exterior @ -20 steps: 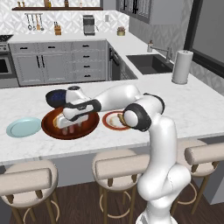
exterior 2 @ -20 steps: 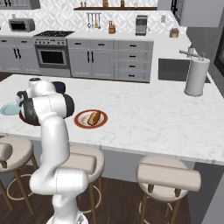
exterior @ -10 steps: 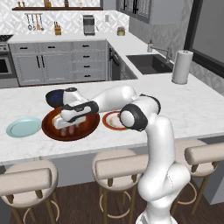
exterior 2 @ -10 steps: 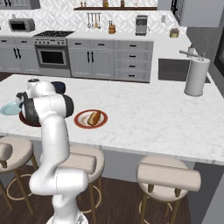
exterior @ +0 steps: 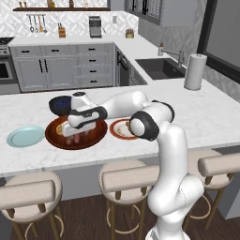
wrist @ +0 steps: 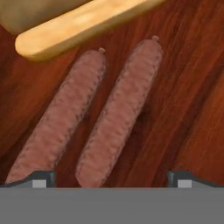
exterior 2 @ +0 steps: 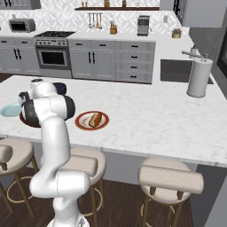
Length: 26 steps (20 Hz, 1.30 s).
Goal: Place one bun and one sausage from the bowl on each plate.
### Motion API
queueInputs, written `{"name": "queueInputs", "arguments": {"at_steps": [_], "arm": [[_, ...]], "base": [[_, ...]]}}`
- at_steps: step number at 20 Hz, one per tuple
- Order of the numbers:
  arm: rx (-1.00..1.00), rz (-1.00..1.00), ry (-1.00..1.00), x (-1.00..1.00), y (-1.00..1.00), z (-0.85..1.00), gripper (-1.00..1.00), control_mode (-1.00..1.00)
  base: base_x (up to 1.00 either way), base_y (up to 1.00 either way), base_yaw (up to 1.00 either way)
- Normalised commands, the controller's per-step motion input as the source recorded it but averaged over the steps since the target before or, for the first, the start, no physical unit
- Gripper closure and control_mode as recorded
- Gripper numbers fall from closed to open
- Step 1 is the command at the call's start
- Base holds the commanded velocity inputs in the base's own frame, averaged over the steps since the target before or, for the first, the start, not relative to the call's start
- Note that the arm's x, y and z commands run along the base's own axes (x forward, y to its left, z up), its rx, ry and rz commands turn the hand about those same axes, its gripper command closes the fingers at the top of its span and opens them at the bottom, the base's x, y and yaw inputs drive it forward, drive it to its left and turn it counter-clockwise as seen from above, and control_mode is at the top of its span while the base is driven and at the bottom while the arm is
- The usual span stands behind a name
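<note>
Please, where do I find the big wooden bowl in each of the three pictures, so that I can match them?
Left base view: the wooden bowl lies left of centre, under the arm.
Right base view: at the left edge, mostly behind the arm.
Hand view: its dark wood lies under two sausages.
Shared landmark: the red-rimmed plate, beside the bowl in both base views.

I work over a white marble counter (exterior: 197, 112) that runs as an island across the kitchen. Directly on it sit the wide wooden bowl (exterior: 93, 138), a pale blue plate (exterior: 26, 135) just to its left, and a white plate with a red-brown rim (exterior 2: 82, 122) just to its right. A dark blue bowl (exterior: 58, 105) sits behind the wooden one. Further right, well apart from these, a paper towel roll (exterior: 195, 71) stands upright near the sink (exterior: 161, 68).
</note>
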Motion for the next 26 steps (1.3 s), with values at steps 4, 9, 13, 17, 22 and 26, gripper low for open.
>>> {"name": "queueInputs", "arguments": {"at_steps": [4, 9, 13, 17, 22, 26], "arm": [[0.0, -0.02, 0.0, 0.0, -0.09, -0.43, -1.0, -1.0], [0.0, -0.01, 0.0, 0.0, 0.0, -0.25, -1.0, -1.0], [0.0, 0.0, 0.0, 0.03, -0.16, 0.01, -1.0, -1.0], [0.0, 0.0, 0.0, 0.12, -0.19, 0.06, -1.0, -1.0], [0.0, 0.0, 0.0, 0.14, -0.11, 0.01, -1.0, -1.0], [0.0, -0.05, -0.04, 0.4, 0.0, 0.0, -1.0, -1.0]], "base": [[0.0, 0.0, 0.0], [0.0, 0.0, 0.0], [0.0, 0.0, 0.0], [0.0, 0.0, 0.0], [0.0, 0.0, 0.0], [0.0, 0.0, 0.0]]}}
